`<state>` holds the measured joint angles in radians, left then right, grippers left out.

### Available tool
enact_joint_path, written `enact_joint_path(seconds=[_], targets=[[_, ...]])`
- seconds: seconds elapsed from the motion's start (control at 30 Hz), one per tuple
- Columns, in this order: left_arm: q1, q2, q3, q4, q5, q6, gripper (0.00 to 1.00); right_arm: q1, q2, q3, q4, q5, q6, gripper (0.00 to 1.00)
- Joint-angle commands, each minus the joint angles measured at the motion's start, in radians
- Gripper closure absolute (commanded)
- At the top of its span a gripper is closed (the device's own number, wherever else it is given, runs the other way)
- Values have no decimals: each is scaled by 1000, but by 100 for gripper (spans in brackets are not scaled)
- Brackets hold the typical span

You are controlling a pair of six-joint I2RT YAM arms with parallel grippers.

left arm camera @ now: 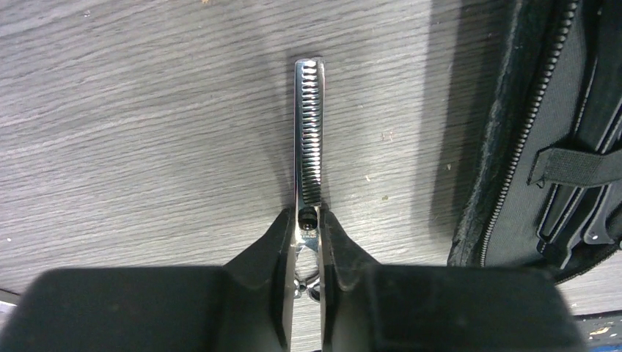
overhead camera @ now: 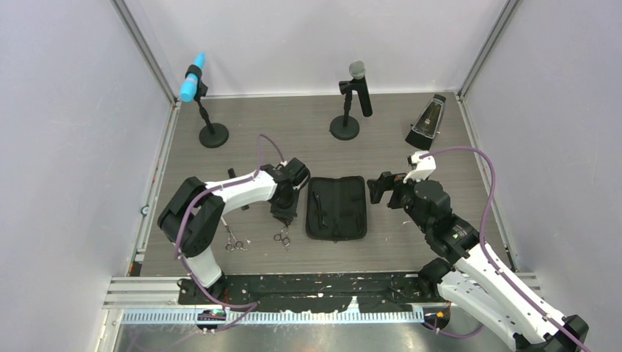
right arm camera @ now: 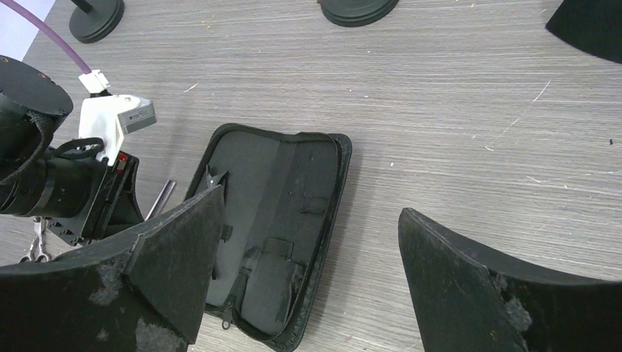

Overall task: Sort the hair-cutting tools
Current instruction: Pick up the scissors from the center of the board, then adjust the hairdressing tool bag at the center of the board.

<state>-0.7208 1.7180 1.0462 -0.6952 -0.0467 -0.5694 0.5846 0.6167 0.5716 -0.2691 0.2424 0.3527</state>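
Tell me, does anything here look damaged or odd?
Yes: on the right tool, the fingers look scuffed and ragged, with grey worn patches. The left tool pinches toothed scissors at their pivot.

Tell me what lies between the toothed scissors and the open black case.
Bare tabletop only separates the scissors from the case, shown in the left wrist view.

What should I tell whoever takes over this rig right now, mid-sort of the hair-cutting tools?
Left gripper: jaws shut on the toothed scissors at the pivot, just left of the open zip case; whether they are lifted, cannot tell.
Right gripper: jaws open, empty, beside the case's right edge.
Second scissors: on the table near the left arm's base.
Thin dark items lie in the case; too small to identify.
Done: neither pair of scissors is in the case yet.
Left, probably: sort both scissors, then check for the comb and clips.
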Motion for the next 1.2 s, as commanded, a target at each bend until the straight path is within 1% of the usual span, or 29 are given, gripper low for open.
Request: enact_joint_path(seconds=[0.0,0.1,0.2,0.3,0.47,0.57,0.7,0.87,0.97,1.17], targets=[[-9,-14,-26,6,36,-11,93,-6,30,2,18,-23,25,4],[-9,-45,-40,8,42,-11,100,-6,71,23,-23,-23,49,4],[-9,-84,-55,13,42,-12,100,-6,133,54,-63,-37,59,4],[-10,-133,-65,12,83,-9,100,-6,183,69,-99,-86,83,4],[-22,-233,-65,-18,67,8,100,-5,272,64,-132,-164,156,3],[-32,-282,-72,-28,71,9,100,-5,310,31,-116,-212,200,1],[-60,-325,-84,-37,78,3,100,13,353,-15,-52,-279,277,5],[-84,-386,-119,-26,93,-12,100,93,412,-46,53,-314,396,12],[-86,-419,-134,-31,92,-12,100,191,479,-27,88,-296,449,15],[-90,-458,-149,-46,91,-8,100,332,592,57,105,-289,460,16]])
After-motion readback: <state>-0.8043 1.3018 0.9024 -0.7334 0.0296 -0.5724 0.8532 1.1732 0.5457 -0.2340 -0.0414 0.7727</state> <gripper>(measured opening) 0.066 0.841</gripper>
